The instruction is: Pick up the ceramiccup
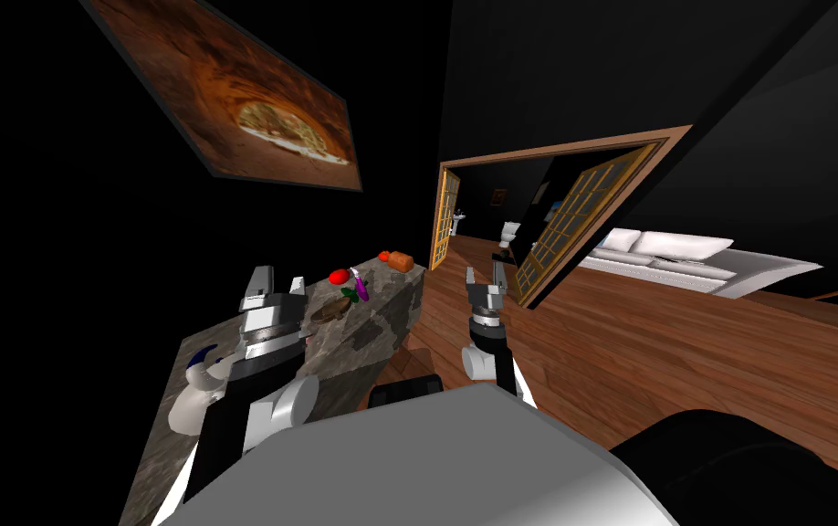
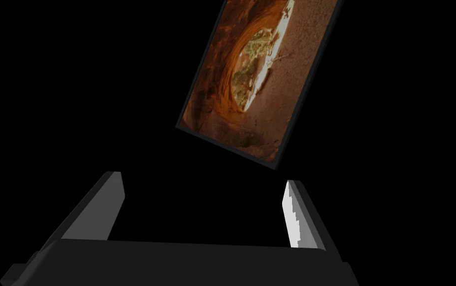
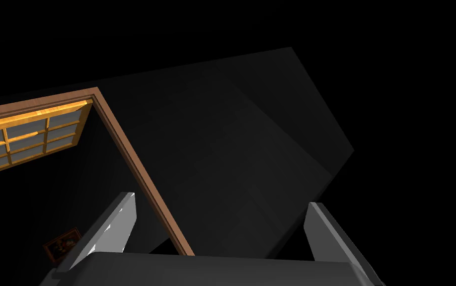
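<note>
While both pincers stand with fingers apart and nothing between them, the left pincer (image 1: pixel 277 283) hangs above the middle of the mottled grey stone surface (image 1: pixel 376 306), and the right pincer (image 1: pixel 484 278) is held off the surface's right side, over the wooden floor (image 1: pixel 645 338). The ceramic cup (image 1: pixel 191 406), brown, rests on the surface, just to the right of the left pincer. A red fruit (image 1: pixel 339 275), a purple item (image 1: pixel 360 289) and an orange-brown item (image 1: pixel 400 260) lie toward the surface's far end.
</note>
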You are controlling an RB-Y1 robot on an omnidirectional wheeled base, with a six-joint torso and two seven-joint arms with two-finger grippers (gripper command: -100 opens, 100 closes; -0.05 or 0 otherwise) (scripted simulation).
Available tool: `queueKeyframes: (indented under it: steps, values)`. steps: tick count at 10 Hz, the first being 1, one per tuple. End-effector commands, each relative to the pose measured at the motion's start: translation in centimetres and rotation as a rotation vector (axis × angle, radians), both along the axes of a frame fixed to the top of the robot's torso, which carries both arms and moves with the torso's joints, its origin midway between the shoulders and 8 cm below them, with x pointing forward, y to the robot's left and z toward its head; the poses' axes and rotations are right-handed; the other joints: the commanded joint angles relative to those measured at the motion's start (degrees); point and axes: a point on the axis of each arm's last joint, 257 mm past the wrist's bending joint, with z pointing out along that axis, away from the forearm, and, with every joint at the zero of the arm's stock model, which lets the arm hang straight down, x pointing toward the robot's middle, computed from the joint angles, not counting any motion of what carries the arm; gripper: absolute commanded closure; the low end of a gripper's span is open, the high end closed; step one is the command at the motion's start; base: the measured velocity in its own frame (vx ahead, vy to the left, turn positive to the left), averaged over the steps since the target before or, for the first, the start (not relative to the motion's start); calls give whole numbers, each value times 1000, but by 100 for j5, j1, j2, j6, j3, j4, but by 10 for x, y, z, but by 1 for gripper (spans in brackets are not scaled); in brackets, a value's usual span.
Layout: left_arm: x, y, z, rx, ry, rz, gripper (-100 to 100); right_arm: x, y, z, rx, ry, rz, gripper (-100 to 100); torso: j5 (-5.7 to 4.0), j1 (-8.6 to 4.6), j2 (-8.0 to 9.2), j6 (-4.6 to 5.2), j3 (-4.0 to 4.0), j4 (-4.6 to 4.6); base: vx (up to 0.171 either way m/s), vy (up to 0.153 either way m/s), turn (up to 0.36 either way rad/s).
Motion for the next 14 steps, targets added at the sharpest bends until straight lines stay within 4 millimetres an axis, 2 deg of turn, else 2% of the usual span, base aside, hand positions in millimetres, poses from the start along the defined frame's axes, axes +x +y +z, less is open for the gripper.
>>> queueKeyframes:
  steps: [1,4,7,8,10,13,14]
  values:
    - [3,-1,-4,27,21,-12,-100,0,0,0,0,0,0,0,0,0,0,0,0,0,-6,-8,-12]
    - [12,6,-17,74,93,-27,-100,0,0,0,0,0,0,0,-1,-5,9,0,5,2,-25,-22,-20]
    - [22,25,-35,93,187,-19,-100,0,0,0,0,0,0,0,-4,-16,18,0,10,4,-45,-50,-39]
    - [23,26,-37,92,196,-19,-100,0,0,0,0,0,0,0,-4,-19,19,0,11,4,-32,-39,-5]
    - [29,45,-51,91,263,-2,-100,0,0,0,0,0,0,0,-3,-13,13,1,8,3,-36,-44,-38]
    - [33,57,-63,83,322,10,-100,0,0,0,0,0,0,0,-3,-12,14,0,8,3,-32,-33,-18]
    - [34,68,-69,77,351,22,-100,0,0,0,0,0,0,0,-3,-10,12,0,7,3,-35,-30,-35]
